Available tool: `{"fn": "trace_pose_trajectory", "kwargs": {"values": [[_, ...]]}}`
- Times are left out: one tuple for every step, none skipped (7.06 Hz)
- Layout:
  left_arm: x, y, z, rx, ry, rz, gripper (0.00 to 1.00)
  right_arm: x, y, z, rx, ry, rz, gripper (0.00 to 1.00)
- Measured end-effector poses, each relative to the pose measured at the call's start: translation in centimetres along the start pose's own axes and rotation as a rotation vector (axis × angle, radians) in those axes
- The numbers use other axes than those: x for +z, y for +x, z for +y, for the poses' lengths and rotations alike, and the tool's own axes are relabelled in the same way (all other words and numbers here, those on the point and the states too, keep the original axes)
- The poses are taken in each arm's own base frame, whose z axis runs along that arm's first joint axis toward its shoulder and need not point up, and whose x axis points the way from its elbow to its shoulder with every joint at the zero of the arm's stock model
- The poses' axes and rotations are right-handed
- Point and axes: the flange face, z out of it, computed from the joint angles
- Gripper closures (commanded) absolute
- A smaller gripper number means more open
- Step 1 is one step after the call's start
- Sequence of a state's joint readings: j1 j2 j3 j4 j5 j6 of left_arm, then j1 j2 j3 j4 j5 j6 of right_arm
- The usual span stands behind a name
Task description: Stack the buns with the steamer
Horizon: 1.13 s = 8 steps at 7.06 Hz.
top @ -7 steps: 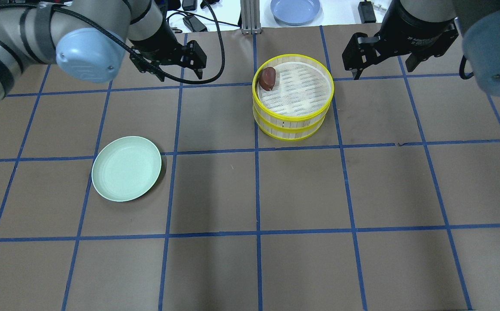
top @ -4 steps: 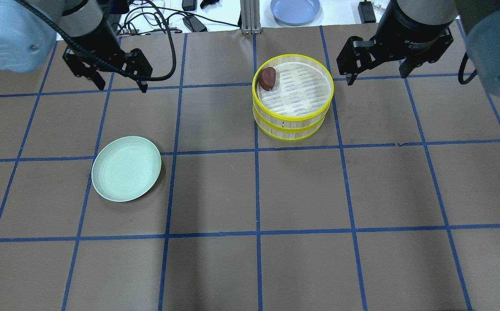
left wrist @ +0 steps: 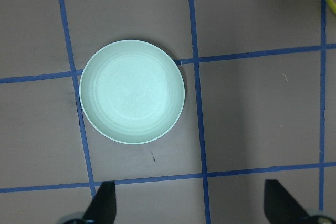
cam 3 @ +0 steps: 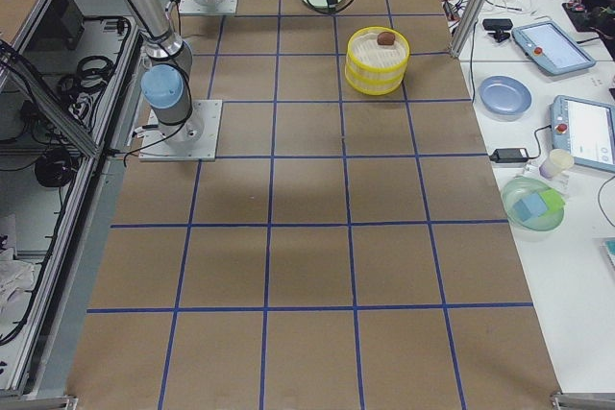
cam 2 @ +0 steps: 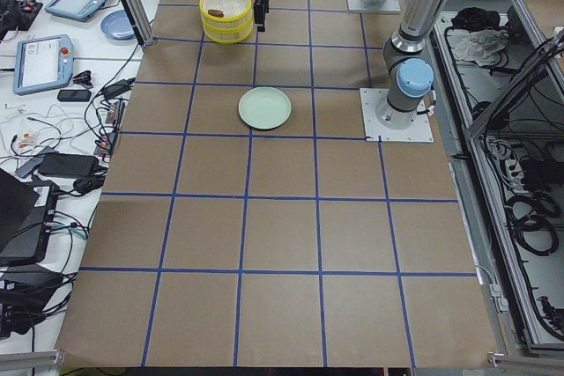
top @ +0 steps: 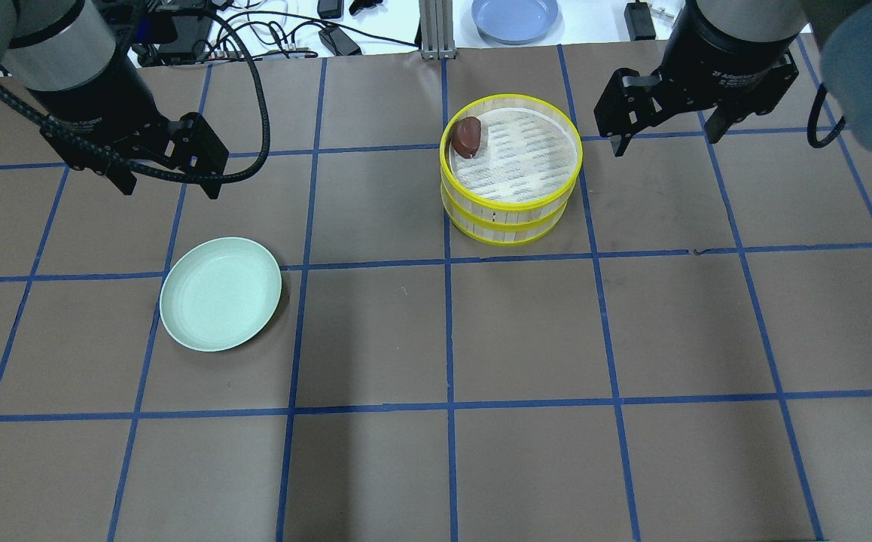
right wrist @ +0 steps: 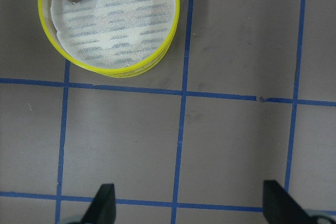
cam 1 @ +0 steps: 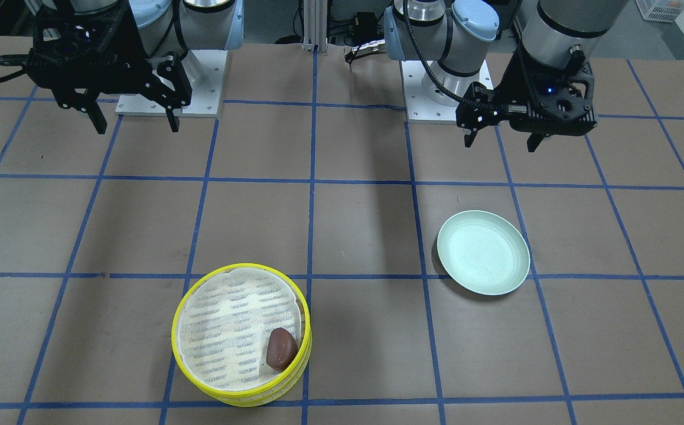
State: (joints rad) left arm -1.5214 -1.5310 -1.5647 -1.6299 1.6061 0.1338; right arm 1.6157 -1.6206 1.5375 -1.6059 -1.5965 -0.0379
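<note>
The two round yellow-rimmed steamer trays with pale slatted sides point(top: 509, 220) stood stacked one on the other at the far middle of the brown paper-covered table with its blue tape grid point(top: 526, 331). The glossy dark reddish-brown oval bun point(top: 469, 136) lay on the white mesh liner of the upper tray, right against its rim on the robot's left. No cream-white bun showed in any view; it may have lain hidden in the lower tray.

The brown bun looked soft, light and rather slick, so a gentle pinch across its short sides would suit it. The trays seemed light and stiff, best taken by the rim or across the wall, though a nudge could slide the upper one off.

The left tool point(top: 169, 188) hung with its fingers wide apart and empty, above the table beyond the pale green round plate point(top: 221, 294). The right tool point(top: 666, 143) was likewise spread and empty, beside the stack on its right and not touching it. Nothing stood between either tool and the stack; the plate lay well apart.
</note>
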Motion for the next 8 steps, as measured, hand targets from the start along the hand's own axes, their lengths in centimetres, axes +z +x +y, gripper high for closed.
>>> {"fn": "trace_pose_trajectory", "kwargs": {"values": [[0.1,0.1,0.6,-0.001,0.001,0.000,0.00,0.4,0.5,-0.3,0.010,-0.008,-0.001,0.00],[-0.1,0.2,1.2,-0.002,0.004,0.000,0.00,0.8,1.2,-0.8,0.023,-0.017,-0.003,0.00],[-0.6,0.3,1.8,0.001,0.014,0.000,0.00,1.0,1.7,-1.4,0.032,-0.024,-0.003,0.00],[-1.1,0.4,2.3,0.006,0.024,-0.002,0.00,1.0,1.9,-1.8,0.035,-0.024,-0.004,0.00],[-1.1,0.4,2.6,0.008,0.024,-0.004,0.00,1.1,1.9,-2.0,0.036,-0.025,-0.005,0.00],[-0.9,0.4,2.7,0.008,0.021,-0.004,0.00,1.1,1.9,-2.1,0.035,-0.026,-0.006,0.00],[-0.6,0.4,2.6,0.009,0.015,-0.002,0.00,1.2,1.8,-2.2,0.035,-0.026,-0.007,0.00],[-0.2,0.4,2.5,0.009,0.009,0.000,0.00,1.3,1.8,-2.2,0.034,-0.027,-0.007,0.00]]}}
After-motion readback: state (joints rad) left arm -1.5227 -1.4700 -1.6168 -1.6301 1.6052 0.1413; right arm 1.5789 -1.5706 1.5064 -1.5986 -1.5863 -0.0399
